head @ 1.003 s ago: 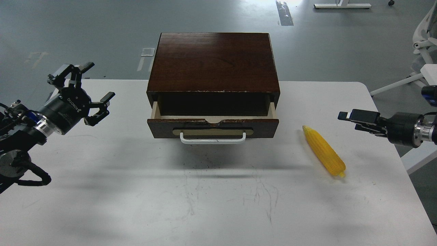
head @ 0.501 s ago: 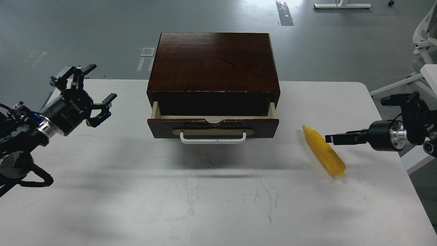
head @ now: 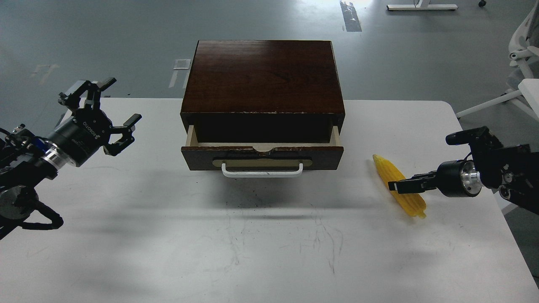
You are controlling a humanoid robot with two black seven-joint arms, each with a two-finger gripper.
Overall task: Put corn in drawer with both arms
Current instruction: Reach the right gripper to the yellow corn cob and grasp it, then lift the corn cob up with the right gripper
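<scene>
Head view shows right fingers (head: pixel 393 185), spread unclear, over the corn (head: pixel 398 185): centre them across its middle before pinching, left fingers (head: pixel 110 103) spread

Lab or open office floor: bare grey concrete floor (head: pixel 105 38) with tape marks (head: pixel 350 17), white worktable (head: pixel 269 235), office chair (head: pixel 520 46) at 2 o'clock.

Corn (head: pixel 399 186): bright yellow, tapered, lying flat and diagonal on the table, crossing right under the right gripper (head: pixel 396 185) tips. Drawer (head: pixel 262 156): dark brown front, white bar handle, chipped top edge, sitting partly pulled out, between both grippers, well apart from the left gripper (head: pixel 110 110).
</scene>
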